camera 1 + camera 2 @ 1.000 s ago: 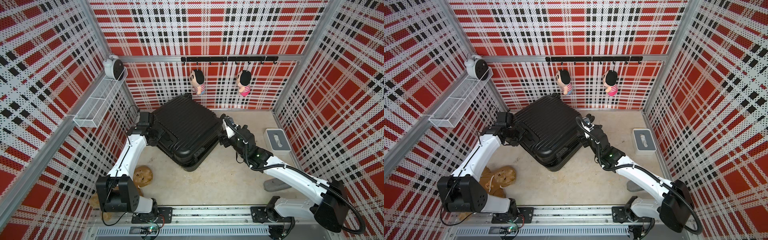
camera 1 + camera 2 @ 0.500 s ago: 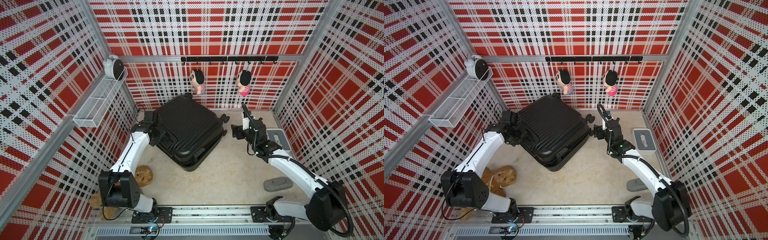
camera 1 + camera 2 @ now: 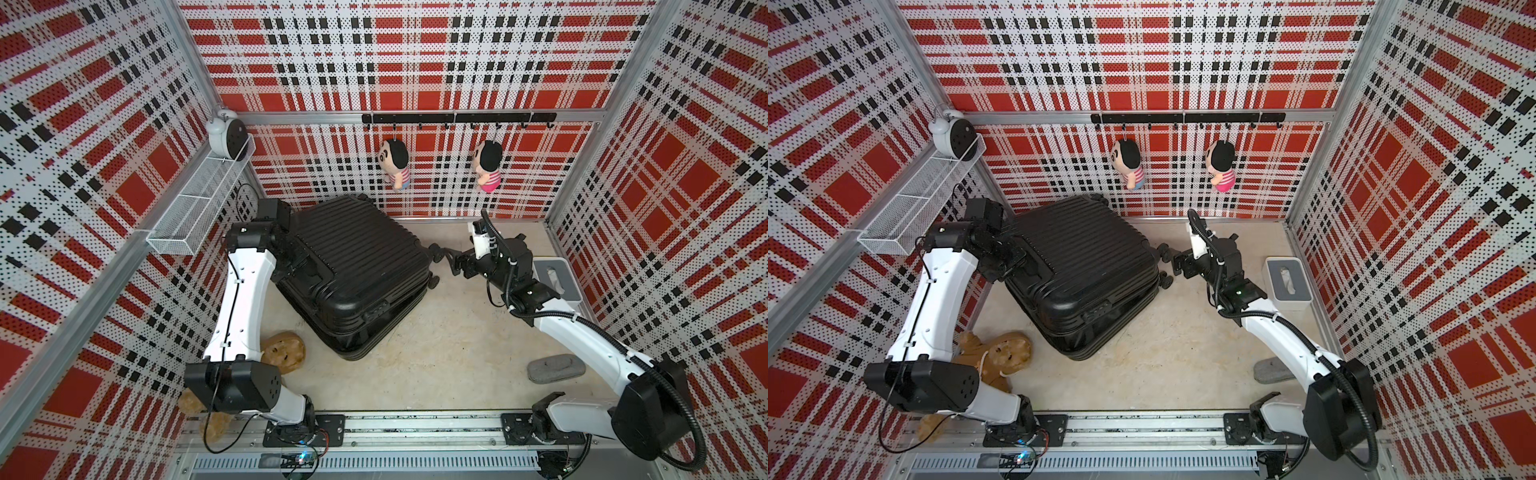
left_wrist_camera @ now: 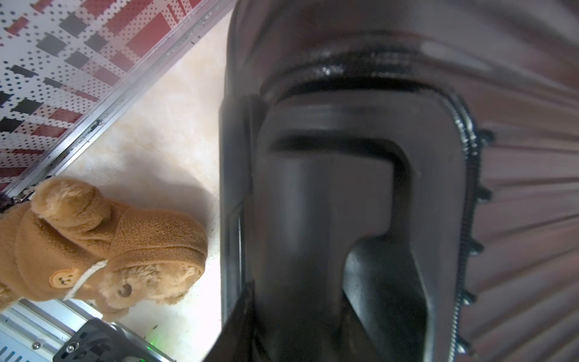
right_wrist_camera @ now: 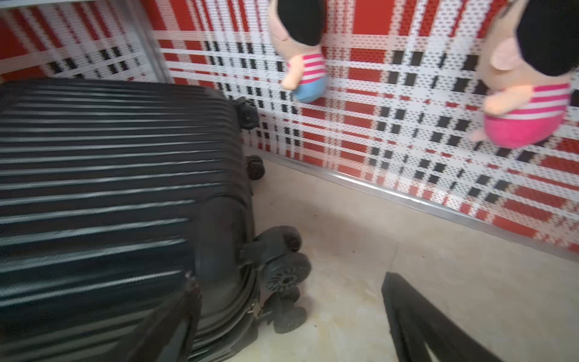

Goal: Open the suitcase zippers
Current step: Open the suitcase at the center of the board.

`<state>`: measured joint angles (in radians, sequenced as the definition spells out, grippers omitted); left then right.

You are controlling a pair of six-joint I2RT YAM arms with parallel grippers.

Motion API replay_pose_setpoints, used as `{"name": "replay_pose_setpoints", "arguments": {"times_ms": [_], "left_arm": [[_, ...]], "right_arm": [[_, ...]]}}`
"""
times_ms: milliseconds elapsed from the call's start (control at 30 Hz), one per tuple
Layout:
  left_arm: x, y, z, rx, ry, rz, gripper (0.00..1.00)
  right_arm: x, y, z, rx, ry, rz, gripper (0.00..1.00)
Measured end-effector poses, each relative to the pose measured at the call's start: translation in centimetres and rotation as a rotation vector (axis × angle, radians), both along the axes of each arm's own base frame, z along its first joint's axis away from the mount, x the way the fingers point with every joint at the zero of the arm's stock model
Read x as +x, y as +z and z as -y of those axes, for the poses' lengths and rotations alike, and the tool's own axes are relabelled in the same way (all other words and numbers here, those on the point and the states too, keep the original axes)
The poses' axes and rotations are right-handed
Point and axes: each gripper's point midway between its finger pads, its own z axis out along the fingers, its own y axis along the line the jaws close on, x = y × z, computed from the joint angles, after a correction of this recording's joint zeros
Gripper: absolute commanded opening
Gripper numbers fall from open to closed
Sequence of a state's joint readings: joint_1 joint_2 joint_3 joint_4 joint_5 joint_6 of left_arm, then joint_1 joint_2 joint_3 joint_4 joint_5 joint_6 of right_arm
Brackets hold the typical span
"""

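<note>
The right fingers [image 5: 416, 326] have backed off the suitcase [image 3: 353, 253], spread wide beside its wheels [image 5: 285, 275], while the left fingers [image 3: 1012, 262], grip unclear, now sit at its handle [image 4: 329, 188] near the tabletop's [image 3: 415, 374] back-left corner; the zippers [image 3: 395, 314] look at least partly open.

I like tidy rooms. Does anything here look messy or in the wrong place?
Yes. The brown teddy bear lies flopped on the floor beside the left arm, partly hidden by it. The black suitcase lies flat, crooked to the back wall. Nothing looks spilled or broken.
</note>
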<state>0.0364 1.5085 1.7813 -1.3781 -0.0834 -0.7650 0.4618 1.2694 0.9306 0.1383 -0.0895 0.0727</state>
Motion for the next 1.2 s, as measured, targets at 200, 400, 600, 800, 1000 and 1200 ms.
{"name": "replay_pose_setpoints", "arguments": {"times_ms": [200,400,600,800,1000,1200], "left_arm": [[1.3,2.6,0.8,-0.049,0.006,0.072,0.00],[1.7,2.9,1.8,-0.120,0.007,0.092,0.00],[3.4,4.8,3.2,-0.220,0.007,0.190,0.00],[6.2,10.6,4.7,-0.315,-0.031,0.432,0.00],[6.8,13.7,5.0,-0.334,-0.052,0.557,0.00],[6.8,14.5,5.0,-0.341,-0.062,0.601,0.00]], "right_arm": [[-4.2,-1.4,-2.0,-0.076,0.094,0.196,1.00],[-9.9,-4.3,-7.2,-0.229,0.206,0.461,1.00],[-14.2,-7.8,-13.7,-0.388,0.241,0.721,1.00],[-12.3,-8.9,-17.9,-0.510,0.097,0.814,1.00],[-9.8,-8.0,-18.8,-0.552,-0.067,0.803,1.00],[-8.4,-8.1,-19.2,-0.597,-0.132,0.776,0.95]]}}
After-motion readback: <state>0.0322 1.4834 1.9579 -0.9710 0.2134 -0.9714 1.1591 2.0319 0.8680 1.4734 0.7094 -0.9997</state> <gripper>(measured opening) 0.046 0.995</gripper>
